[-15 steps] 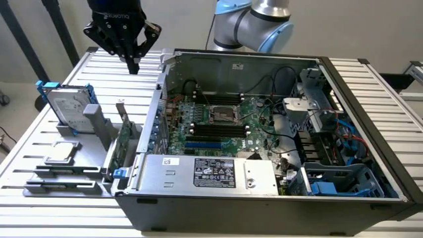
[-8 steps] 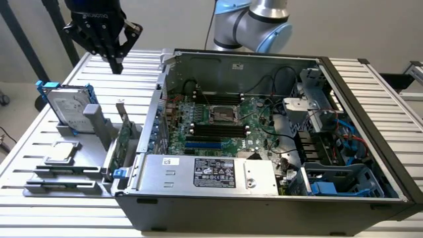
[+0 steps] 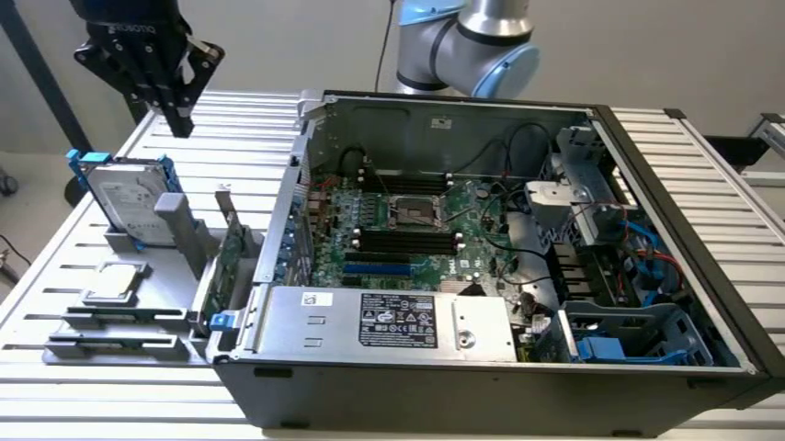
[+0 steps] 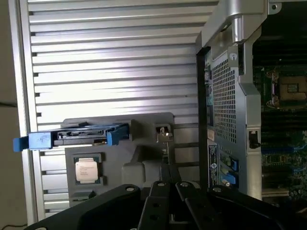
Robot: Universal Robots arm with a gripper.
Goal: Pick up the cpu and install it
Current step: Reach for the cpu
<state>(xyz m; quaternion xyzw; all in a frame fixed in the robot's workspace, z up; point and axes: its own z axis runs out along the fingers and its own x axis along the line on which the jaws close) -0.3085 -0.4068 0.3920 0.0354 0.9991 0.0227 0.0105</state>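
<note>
Gripper (image 3: 182,126) hangs high over the slatted table (image 3: 252,115), at about eleven o'clock on the exterior view's face, fingers pressed together and carrying nothing. The cpu (image 3: 114,279) lies flat on its grey holder (image 3: 105,299) down at eight o'clock, roughly six o'clock from the fingertips and well apart from them. In the wrist view the cpu (image 4: 88,170) shows silver side up beside the gripper (image 4: 169,186).

Now the hazards, as I read them. Fingers that come down pressed together like this would land on the metal lid rather than around it, pushing the chip into the holder or skating it out. The hard drive (image 3: 129,195) stands upright on its blue brackets between gripper and cpu, at about twelve o'clock from the chip, so a slanted descent could clip it. The chip is thin and flat; a shallow pinch on its rim may let it tilt or drop.

The socket (image 3: 417,213) sits deep inside the open case (image 3: 368,390), near the view's centre. Carrying low risks the case wall, and a chip set down crooked could damage the socket.
</note>
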